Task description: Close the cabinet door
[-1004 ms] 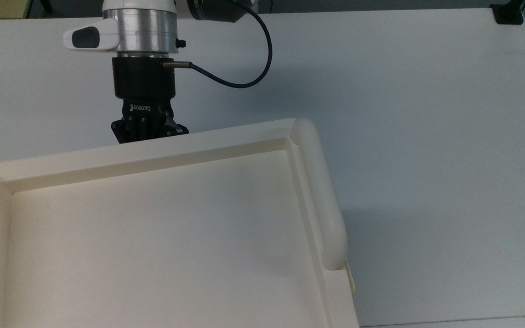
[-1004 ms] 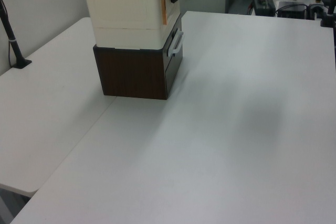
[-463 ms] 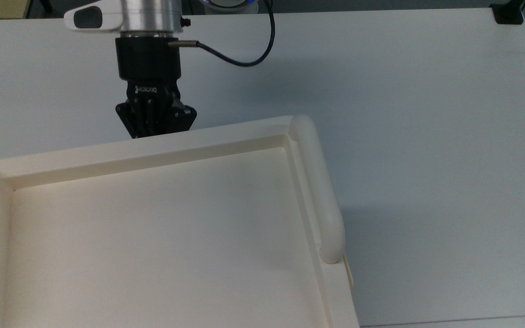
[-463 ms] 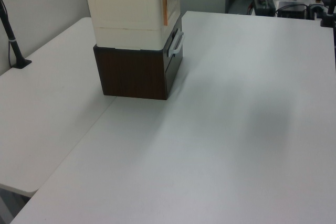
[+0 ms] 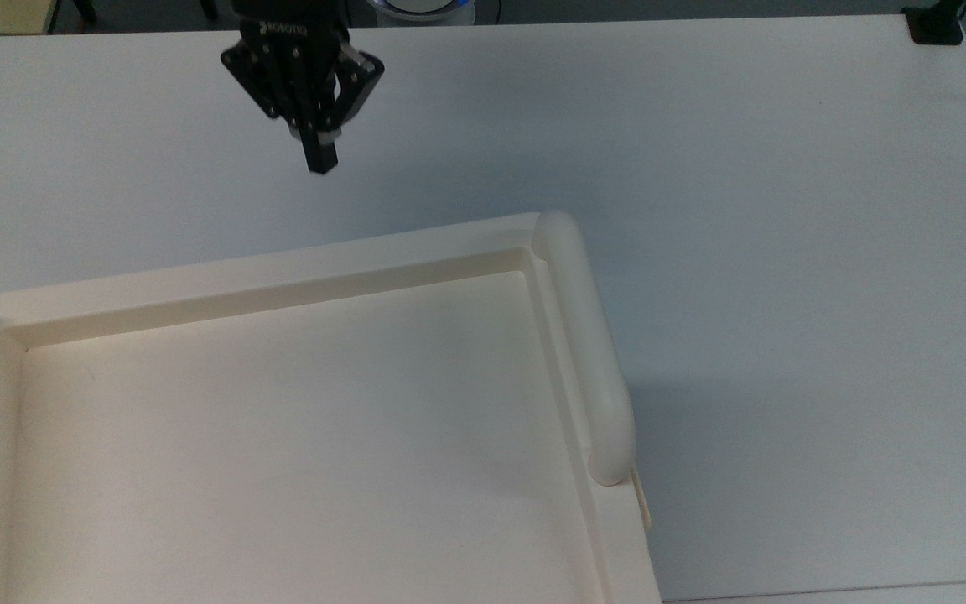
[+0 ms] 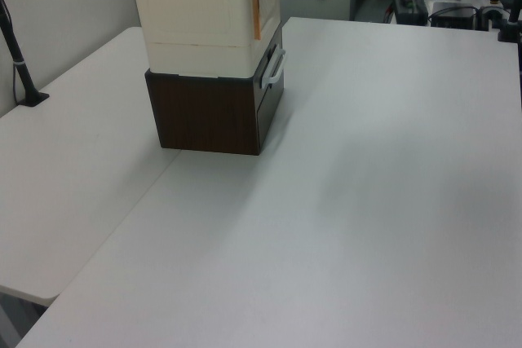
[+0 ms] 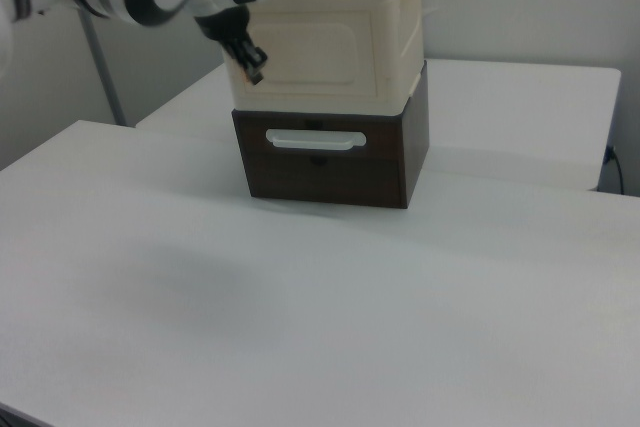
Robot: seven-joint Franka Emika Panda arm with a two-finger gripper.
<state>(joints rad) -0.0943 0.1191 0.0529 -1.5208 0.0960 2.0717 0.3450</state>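
With its fingers (image 5: pixel 321 159) pressed together around nothing, the gripper (image 5: pixel 319 155) hangs in the air above the white tabletop (image 5: pixel 785 210), well apart from the cream cabinet (image 7: pixel 330 42). The cabinet sits on a dark brown drawer box (image 7: pixel 330 162). In the right view the cabinet door (image 7: pixel 305 47) lies flush with the cabinet's front, so the closing looks done, which would explain the gripper's empty, clear position.

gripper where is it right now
In the top view the gripper hangs over the white table near the top edge, apart from the cabinet below it.
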